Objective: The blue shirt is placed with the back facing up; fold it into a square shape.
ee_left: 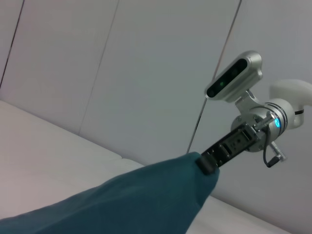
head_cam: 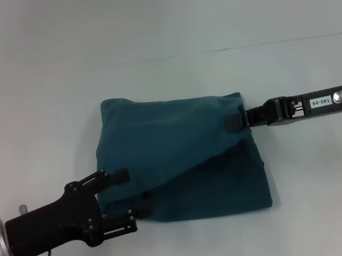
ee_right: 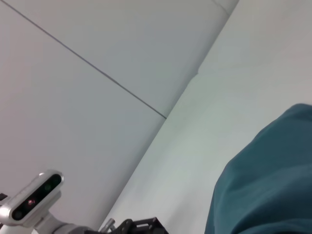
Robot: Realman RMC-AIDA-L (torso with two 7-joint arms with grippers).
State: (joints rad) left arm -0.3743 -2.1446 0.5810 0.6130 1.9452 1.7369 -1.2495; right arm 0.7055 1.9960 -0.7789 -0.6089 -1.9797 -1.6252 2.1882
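The blue shirt lies folded into a rough square on the white table, with a diagonal fold line across it. My right gripper reaches in from the right and is shut on the shirt's right edge near the far corner. The left wrist view shows the right gripper pinching the cloth. My left gripper is at the shirt's near left edge, its jaws spread wide with the edge of the cloth between them. The shirt also fills a corner of the right wrist view.
The white table stretches around the shirt, with a seam line along the far side. A pale wall stands behind it in the wrist views. The left arm's wrist camera shows in the right wrist view.
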